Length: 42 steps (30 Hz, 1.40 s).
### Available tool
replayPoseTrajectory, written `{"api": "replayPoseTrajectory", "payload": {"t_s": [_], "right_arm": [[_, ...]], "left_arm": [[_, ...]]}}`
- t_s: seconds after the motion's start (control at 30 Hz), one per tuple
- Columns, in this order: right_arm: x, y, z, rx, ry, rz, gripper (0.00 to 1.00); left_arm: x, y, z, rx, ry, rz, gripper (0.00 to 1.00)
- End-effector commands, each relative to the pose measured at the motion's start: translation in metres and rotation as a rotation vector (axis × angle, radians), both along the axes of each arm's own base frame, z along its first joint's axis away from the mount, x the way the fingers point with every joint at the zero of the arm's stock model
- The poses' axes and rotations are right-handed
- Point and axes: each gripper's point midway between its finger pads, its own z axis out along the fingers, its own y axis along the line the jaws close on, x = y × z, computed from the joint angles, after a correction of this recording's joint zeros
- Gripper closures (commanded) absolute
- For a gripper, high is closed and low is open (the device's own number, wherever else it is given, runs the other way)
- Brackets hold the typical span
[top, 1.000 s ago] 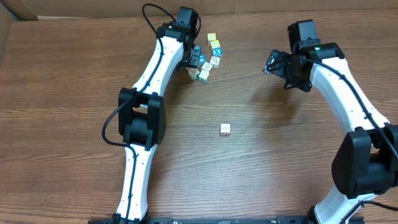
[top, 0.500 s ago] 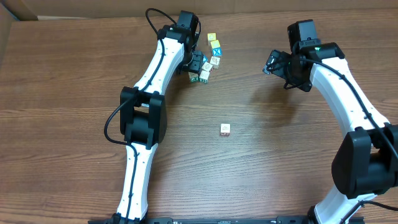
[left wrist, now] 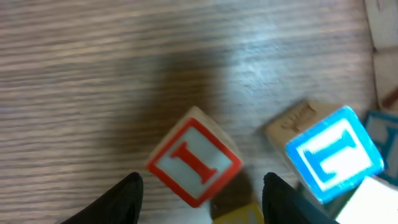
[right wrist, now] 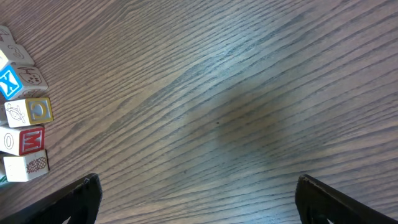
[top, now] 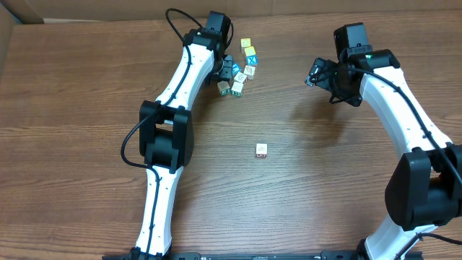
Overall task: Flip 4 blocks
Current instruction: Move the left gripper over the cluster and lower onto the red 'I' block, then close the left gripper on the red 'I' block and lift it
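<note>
Straddling a tilted block (left wrist: pixel 194 163) with a red letter I, the left gripper (top: pixel 226 72) stands about half open. Fingers clear of it both sides, nothing gripped. The tilt suggests a flip is under way. Just right of it is a blue-lettered block (left wrist: pixel 334 154), part of the far cluster (top: pixel 244 65). A lone block (top: pixel 261 150) sits near centre, well apart, perhaps done. Right gripper (right wrist: pixel 199 190) hangs fully open and empty over bare wood, likely waiting. Table (top: pixel 86 108): brown wood grain, matt, flat. Far left corner: brown cardboard (top: pixel 4 22); no more of the room shows.
</note>
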Motion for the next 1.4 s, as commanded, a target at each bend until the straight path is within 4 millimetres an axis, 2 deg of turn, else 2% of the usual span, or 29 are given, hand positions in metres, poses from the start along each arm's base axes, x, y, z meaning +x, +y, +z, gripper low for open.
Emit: {"api": "replayPoseTrajectory", "payload": {"t_s": [0.0,0.13,0.27,0.5,0.73,0.93,1.17,1.27,1.33,1.37], "right_arm": [[0.004,0.000,0.007,0.003,-0.020,0.003,0.00],[0.004,0.000,0.007,0.002,-0.020,0.003,0.00],[0.004,0.000,0.007,0.003,-0.020,0.003,0.00],[0.004,0.000,0.007,0.003,-0.020,0.003,0.00],[0.004,0.000,0.007,0.002,-0.020,0.003,0.00],[0.004,0.000,0.007,0.002,-0.020,0.003,0.00],[0.004,0.000,0.007,0.003,-0.020,0.003,0.00],[0.004,0.000,0.007,0.002,-0.020,0.003,0.00],[0.004,0.000,0.007,0.002,-0.020,0.003,0.00],[0.004,0.000,0.007,0.002,-0.020,0.003,0.00]], "left_arm": [[0.005,0.008,-0.011,0.048,-0.021,0.064,0.43],[0.010,0.006,-0.011,0.033,-0.044,0.063,0.43],[0.012,0.005,-0.010,0.029,-0.052,0.070,0.55],[0.005,0.007,-0.018,0.017,-0.028,0.131,0.59],[0.015,0.012,-0.015,0.006,-0.063,0.149,0.61],[0.016,0.012,-0.014,0.004,-0.067,0.150,0.77],[0.011,0.013,-0.015,0.011,-0.049,0.149,0.78],[0.014,0.012,0.000,0.003,-0.072,0.150,0.77],[0.016,0.012,0.022,-0.008,-0.101,0.151,0.76],[0.017,0.012,0.038,-0.017,-0.124,0.151,0.76]]}}
